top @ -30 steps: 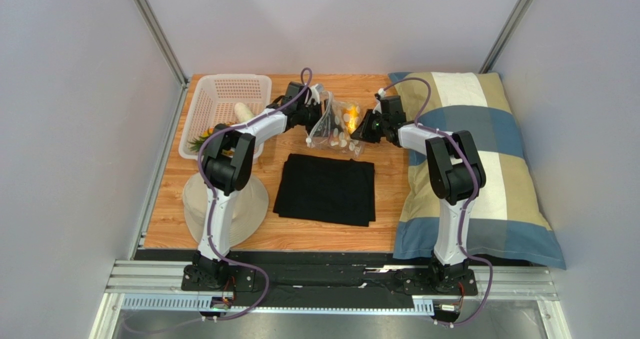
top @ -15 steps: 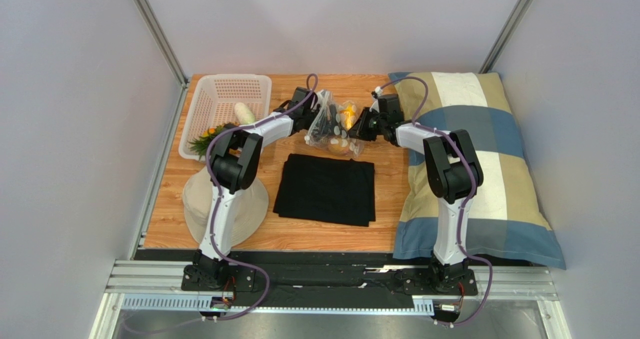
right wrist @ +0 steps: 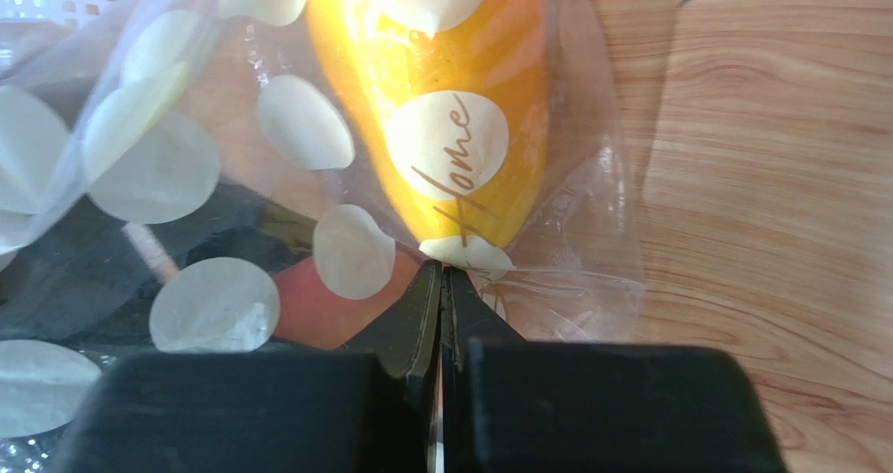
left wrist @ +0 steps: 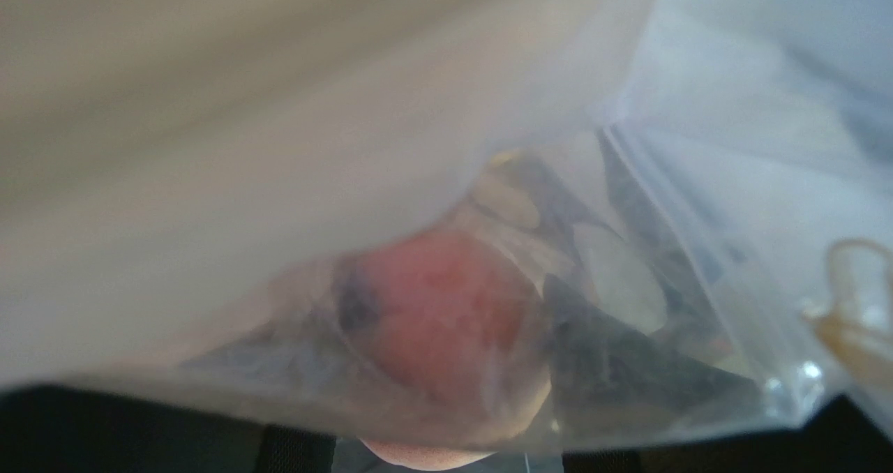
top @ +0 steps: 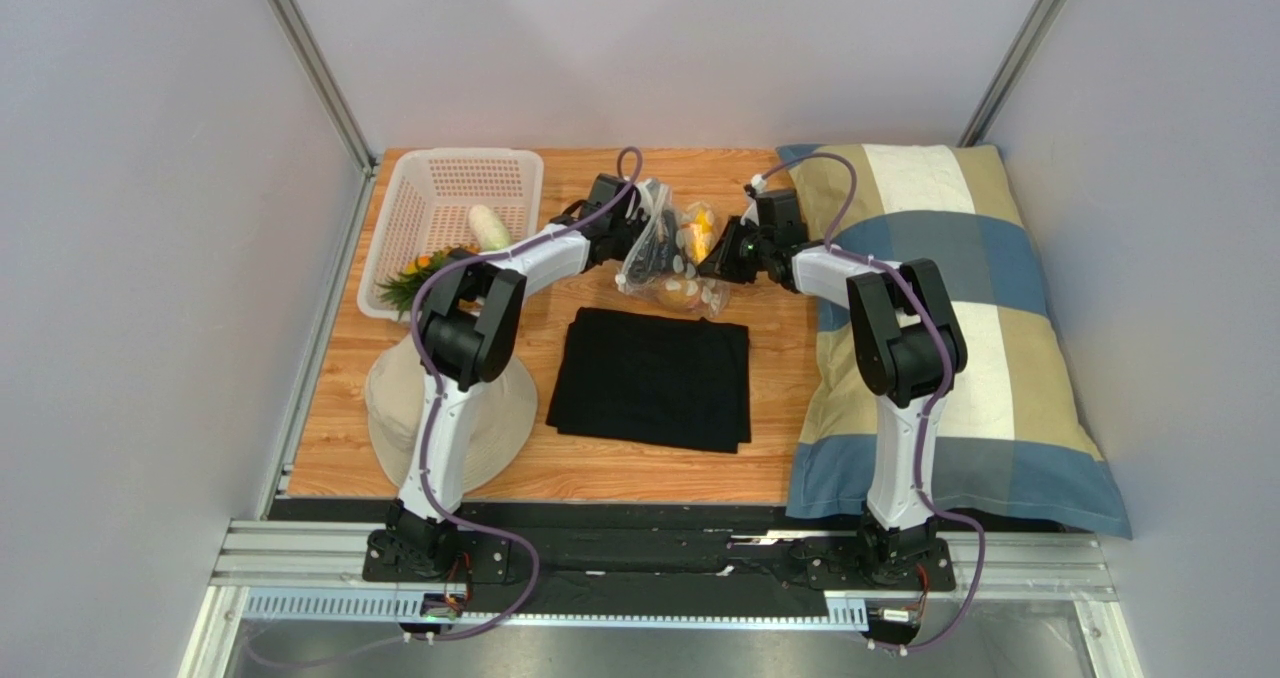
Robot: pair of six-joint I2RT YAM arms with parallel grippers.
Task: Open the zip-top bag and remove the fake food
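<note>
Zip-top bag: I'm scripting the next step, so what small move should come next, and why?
Probably ease the left claw slightly toward the peach, ready to close on it. The right claw is shut on the edge of the zip-top bag beside the mango, steadying it, and the left wrist view shows the peach close ahead behind plastic folds.

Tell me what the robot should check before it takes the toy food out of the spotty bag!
1. Right jaws shut on the zip-top bag edge: ok.
2. Left jaws gripping the bag: cannot tell, plastic fills that camera.
3. Bag's zip open: cannot tell.
4. Fake food inside the bag, plus a pinkish piece: ok.
5. Basket close by on the left arm's side: ok.
</note>
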